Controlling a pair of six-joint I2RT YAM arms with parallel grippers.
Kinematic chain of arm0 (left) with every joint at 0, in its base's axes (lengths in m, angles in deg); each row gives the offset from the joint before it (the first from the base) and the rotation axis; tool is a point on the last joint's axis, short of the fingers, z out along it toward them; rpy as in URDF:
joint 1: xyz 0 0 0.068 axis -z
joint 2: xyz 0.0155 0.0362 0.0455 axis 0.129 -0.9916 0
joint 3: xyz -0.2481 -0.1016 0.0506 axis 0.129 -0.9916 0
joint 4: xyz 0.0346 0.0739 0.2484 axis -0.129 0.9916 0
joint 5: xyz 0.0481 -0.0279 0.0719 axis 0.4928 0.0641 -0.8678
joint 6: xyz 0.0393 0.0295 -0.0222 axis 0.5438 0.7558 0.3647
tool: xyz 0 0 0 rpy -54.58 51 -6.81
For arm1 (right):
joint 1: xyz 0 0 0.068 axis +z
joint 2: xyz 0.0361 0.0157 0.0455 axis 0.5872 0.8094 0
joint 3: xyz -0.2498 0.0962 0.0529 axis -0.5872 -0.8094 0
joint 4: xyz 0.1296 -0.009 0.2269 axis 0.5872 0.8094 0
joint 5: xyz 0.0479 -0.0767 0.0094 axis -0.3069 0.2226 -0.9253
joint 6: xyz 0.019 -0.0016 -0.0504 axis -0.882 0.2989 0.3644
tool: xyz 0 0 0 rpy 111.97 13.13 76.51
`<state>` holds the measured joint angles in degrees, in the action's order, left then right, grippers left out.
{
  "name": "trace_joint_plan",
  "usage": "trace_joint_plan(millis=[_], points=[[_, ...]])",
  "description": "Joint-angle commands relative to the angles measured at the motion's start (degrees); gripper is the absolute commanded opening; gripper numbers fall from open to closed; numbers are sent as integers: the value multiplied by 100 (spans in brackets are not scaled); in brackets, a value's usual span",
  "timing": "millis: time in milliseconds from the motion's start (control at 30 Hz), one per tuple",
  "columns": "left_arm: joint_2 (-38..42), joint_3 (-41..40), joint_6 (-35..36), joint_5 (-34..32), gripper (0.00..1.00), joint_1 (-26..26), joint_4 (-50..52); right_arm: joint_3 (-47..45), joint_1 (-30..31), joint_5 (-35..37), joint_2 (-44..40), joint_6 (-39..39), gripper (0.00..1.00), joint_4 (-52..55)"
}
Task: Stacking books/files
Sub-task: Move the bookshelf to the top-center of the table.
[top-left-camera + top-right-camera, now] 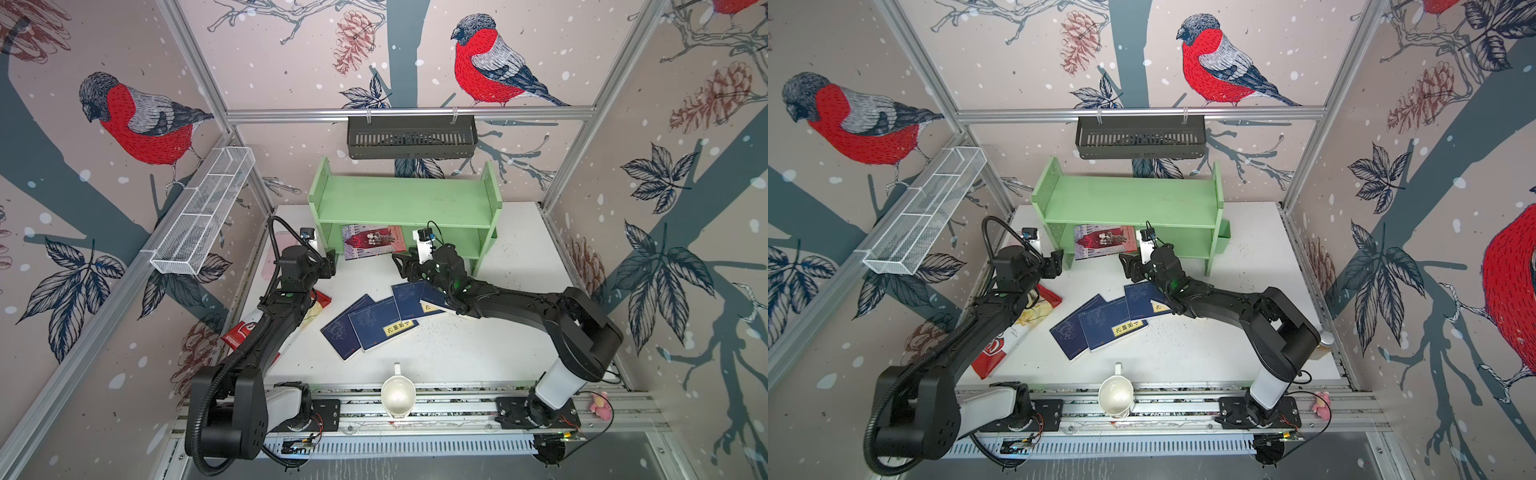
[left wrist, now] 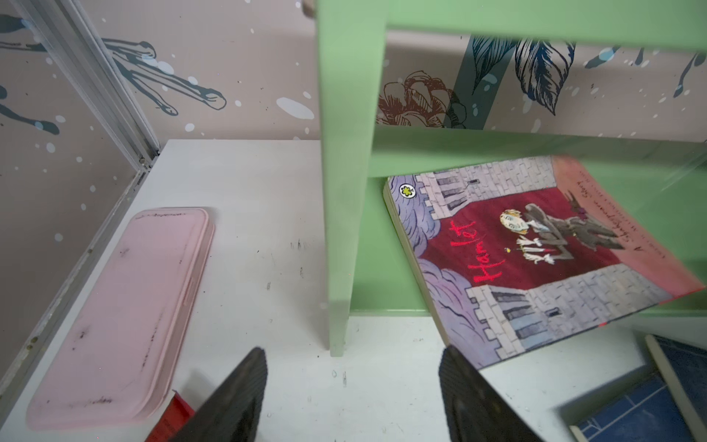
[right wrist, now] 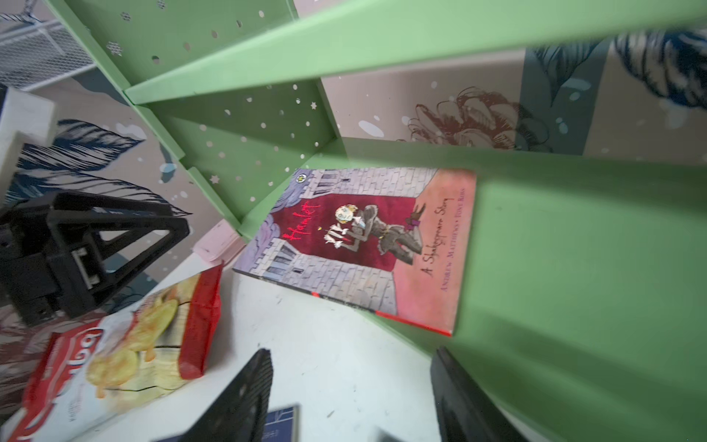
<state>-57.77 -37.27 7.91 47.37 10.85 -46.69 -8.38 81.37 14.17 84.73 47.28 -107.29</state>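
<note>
Top views overhead, facing down; 2 wrist views close (sharing green shelf (image 2: 344,191)).

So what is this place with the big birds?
Probably a robot test booth, not a real room: silver aluminium frame bars hold bird-printed wall panels, and the black left robot arm and black right robot arm are mounted on a grooved metal rail.

Bright even light; wrist views blurred; wide-angle edge distortion
</note>
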Motion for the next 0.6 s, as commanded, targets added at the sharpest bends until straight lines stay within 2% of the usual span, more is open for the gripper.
trace_joint_plan(millis=[0, 133, 300, 400, 500, 567], points=[[98, 250, -481, 107, 70, -10, 953, 182, 165, -623, 89, -373, 58, 191], [129, 420, -840, 370, 66, -27, 1389, 352, 348, -795, 287, -730, 51, 168], [-91, 208, -1702, 1662, 64, -58, 1384, -234, 280, -662, -9, -1375, 49, -570], [-297, -47, -2399, 2503, 64, -127, 874, -388, 274, -511, -242, -1498, 48, -575], [-511, -423, -3374, 3433, 58, -247, -86, -454, 351, -329, -462, -1516, 48, -411], [-725, -575, -3754, 4063, 57, -302, -822, -525, 397, -167, -622, -1500, 48, -272]])
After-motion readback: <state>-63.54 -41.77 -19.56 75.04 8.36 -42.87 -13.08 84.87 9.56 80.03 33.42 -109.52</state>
